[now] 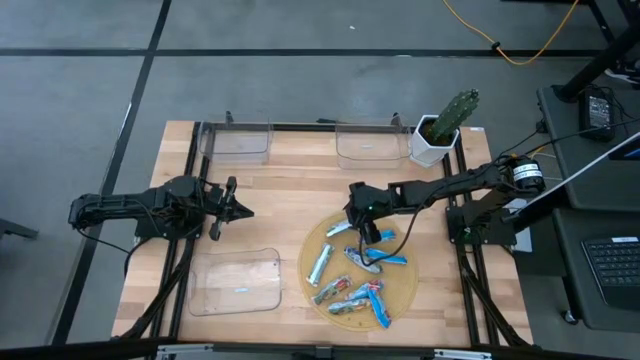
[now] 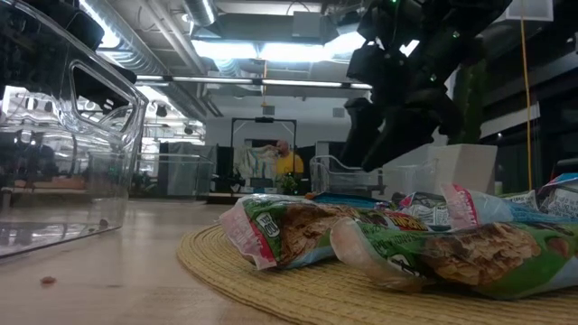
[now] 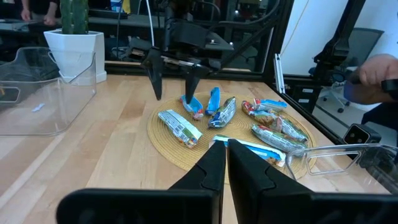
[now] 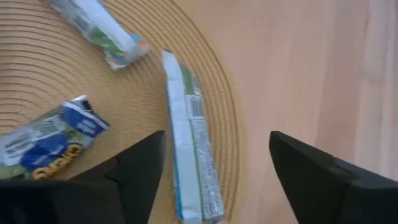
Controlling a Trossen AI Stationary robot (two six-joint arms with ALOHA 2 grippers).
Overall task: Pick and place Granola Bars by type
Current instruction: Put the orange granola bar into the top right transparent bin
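Several foil-wrapped granola bars lie flat on a round woven mat [image 1: 400,290], some blue, some silver, some green. My right gripper [image 4: 217,180] hangs open over the mat's far left part, slanting down. Its fingers stand on either side of a blue and silver bar [image 4: 189,137] at the mat's edge and above it, touching nothing. In the left wrist view that gripper [image 3: 174,96] shows with its fingertips just over a blue bar [image 3: 194,107]. My left gripper [image 3: 225,163] waits shut and level at the table's left side [image 1: 238,209].
Two clear trays [image 1: 240,142] [image 1: 365,146] stand along the far edge and a third [image 1: 235,282] lies near the front left. A white pot with a cactus [image 1: 440,130] stands at the far right. Bare wood lies between my left gripper and the mat.
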